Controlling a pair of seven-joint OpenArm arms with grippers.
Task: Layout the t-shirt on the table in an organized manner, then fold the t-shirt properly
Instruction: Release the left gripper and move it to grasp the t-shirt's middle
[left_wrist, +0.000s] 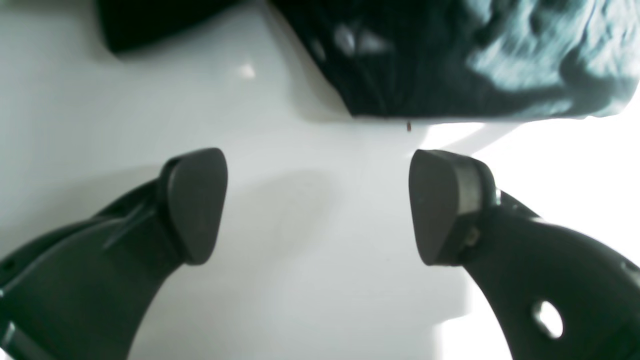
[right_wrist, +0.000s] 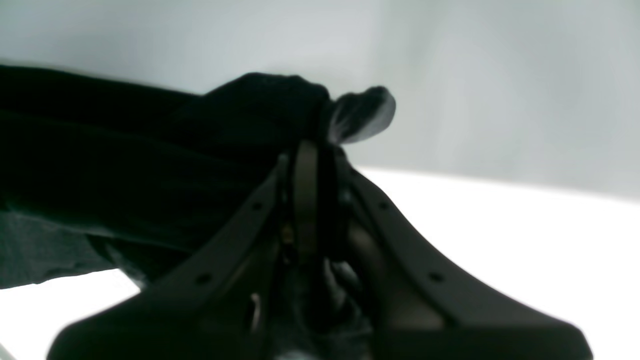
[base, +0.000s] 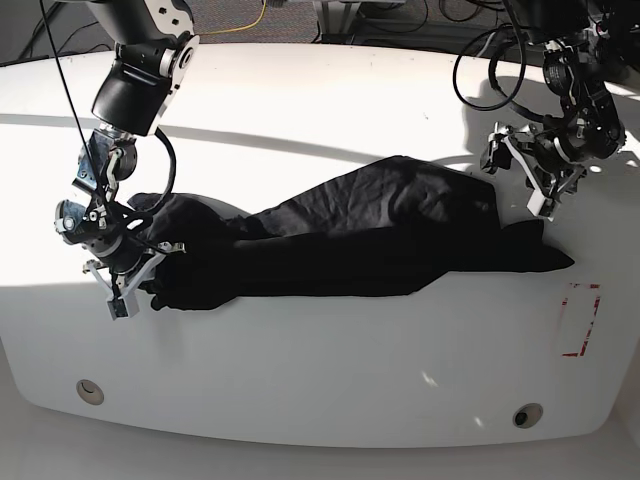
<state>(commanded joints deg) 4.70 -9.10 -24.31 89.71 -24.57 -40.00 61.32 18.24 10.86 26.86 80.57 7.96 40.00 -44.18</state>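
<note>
where t-shirt (base: 350, 240) sprawls, glossy white table (base: 300, 390) glares.

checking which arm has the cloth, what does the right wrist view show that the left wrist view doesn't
Only the right wrist view shows the right claw shut on a bunch of the t-shirt. Only the left wrist view shows the left claw open and empty over the table, with the shirt's edge lying ahead of it. Both show black fabric on the white tabletop.
</note>
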